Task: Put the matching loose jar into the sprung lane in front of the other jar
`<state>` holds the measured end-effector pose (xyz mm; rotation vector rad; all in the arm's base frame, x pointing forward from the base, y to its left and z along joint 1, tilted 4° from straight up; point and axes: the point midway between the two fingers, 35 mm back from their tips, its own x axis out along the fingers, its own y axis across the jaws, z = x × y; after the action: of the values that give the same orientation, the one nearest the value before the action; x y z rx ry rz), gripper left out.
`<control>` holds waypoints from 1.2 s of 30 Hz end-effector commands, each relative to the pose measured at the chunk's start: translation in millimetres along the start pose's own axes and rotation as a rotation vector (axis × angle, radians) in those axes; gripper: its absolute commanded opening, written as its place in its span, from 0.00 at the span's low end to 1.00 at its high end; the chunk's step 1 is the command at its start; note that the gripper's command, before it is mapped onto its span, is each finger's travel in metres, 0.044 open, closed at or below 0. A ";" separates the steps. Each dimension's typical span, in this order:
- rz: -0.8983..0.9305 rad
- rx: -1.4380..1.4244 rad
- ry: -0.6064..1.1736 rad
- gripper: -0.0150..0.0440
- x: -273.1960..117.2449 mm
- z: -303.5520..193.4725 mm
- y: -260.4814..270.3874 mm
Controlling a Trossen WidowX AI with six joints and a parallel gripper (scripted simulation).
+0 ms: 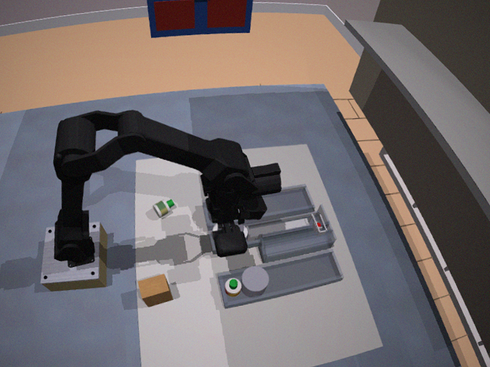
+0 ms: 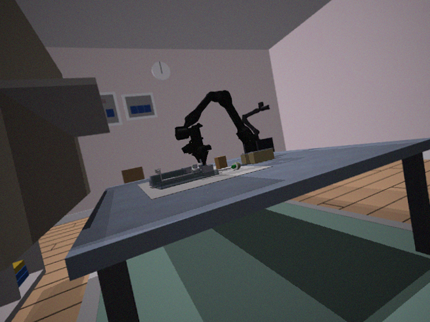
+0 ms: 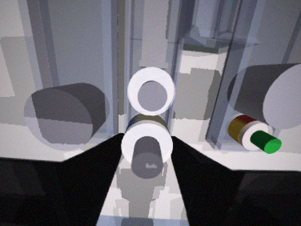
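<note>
Your gripper [image 3: 147, 150] is clamped on the grey-capped jar [image 3: 146, 149], held at the front mouth of the middle lane [image 1: 285, 229]. The matching jar [image 3: 151, 95] stands just beyond it, between the lane's two walls. Those walls run close on either side. A green-capped jar [image 3: 256, 136] and a grey cylinder [image 3: 267, 96] fill the neighbouring lane's front end.

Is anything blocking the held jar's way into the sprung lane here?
The hand is shut on the grey-capped jar at the lane's front end. Directly ahead in the lane stands the matching jar, the only thing in its path; it is meant to be pushed back. The green-capped jar sits in the neighbouring lane, off the path.
</note>
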<state>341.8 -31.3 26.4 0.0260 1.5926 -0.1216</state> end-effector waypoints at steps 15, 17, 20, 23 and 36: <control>-0.003 -0.001 -0.029 0.25 -2.5 9.6 -0.7; -0.003 -0.001 -0.029 0.25 -2.5 9.9 -0.7; -0.003 -0.001 -0.029 0.25 -2.5 10.3 -0.7; -0.003 -0.001 -0.029 0.25 -2.6 10.7 -0.7; -0.003 -0.001 -0.029 0.25 0.4 11.1 -0.7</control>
<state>346.1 -31.8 25.3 0.0259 1.5898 -0.1218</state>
